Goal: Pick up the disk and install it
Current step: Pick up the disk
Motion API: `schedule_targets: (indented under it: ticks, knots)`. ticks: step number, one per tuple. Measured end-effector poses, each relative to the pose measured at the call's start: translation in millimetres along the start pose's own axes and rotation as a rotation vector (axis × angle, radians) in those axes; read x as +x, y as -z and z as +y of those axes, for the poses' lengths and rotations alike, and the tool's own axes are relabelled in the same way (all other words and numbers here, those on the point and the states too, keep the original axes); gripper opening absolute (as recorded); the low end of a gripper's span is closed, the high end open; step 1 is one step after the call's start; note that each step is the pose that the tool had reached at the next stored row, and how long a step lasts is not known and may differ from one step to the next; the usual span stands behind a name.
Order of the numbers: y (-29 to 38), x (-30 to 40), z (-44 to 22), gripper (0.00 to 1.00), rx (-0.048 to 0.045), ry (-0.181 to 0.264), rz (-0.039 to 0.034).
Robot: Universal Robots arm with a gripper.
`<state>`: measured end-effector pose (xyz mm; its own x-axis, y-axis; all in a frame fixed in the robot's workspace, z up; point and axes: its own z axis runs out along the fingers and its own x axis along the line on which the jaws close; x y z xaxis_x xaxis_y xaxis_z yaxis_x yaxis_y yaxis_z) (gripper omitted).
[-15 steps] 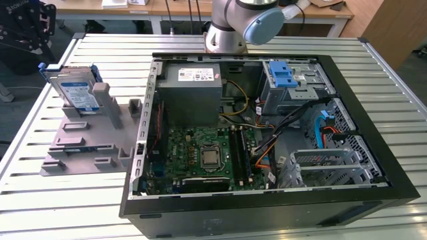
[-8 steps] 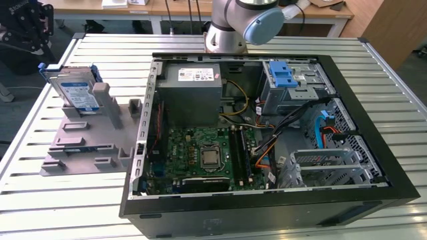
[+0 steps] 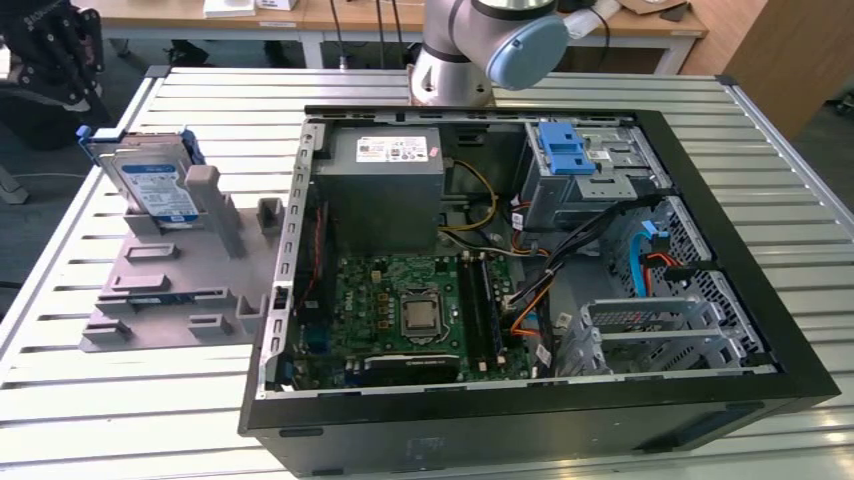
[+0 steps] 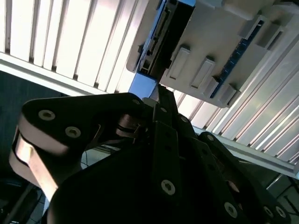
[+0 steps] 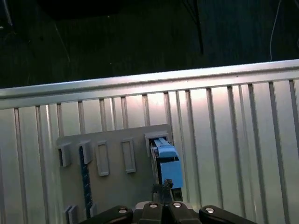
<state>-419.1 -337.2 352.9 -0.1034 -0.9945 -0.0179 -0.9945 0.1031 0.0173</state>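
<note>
Plainly little is done: at the exterior view's left the disk (image 3: 154,185) stands on edge in its grey holder (image 3: 160,290), not yet picked up. In the first wrist view the gripper (image 5: 163,188) hovers just above it, jaws clenched on nothing. Rightward, the open case (image 3: 534,440) has not received it.

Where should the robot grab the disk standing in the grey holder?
Probably by its top edge, from above. The disk stands upright in the grey holder, its bottom in a slot, so only the upper part is free. Pinch across its flat faces.
</note>
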Motion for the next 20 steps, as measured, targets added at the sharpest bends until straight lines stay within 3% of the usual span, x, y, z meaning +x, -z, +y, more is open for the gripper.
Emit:
schedule_targets:
  ticks: [2, 6, 7, 9, 10, 12, 15, 16, 20]
  knots:
    - [-0.5, 0.0, 0.0, 0.11, -0.0006, 0.036, 0.0007]
    - [-0.9, 0.0, 0.1, 0.29, -0.0015, 0.081, 0.0015]
    - [-1.0, 0.0, 0.1, 0.29, -0.0015, 0.082, 0.0015]
    - [-1.0, 0.0, 0.1, 0.41, -0.0014, 0.082, 0.0015]
    - [-1.0, 0.0, 0.1, 0.41, -0.0014, 0.082, 0.0015]
    - [-1.0, 0.0, 0.1, 0.53, -0.0014, 0.082, 0.0015]
    - [-2.7, -1.0, 0.4, 0.58, -0.0012, 0.079, 0.003]
    - [-3.6, -1.8, 0.5, 0.65, -0.0011, 0.074, 0.003]
    - [-8.3, -3.6, 5.3, 0.65, -0.0011, 0.065, 0.0029]
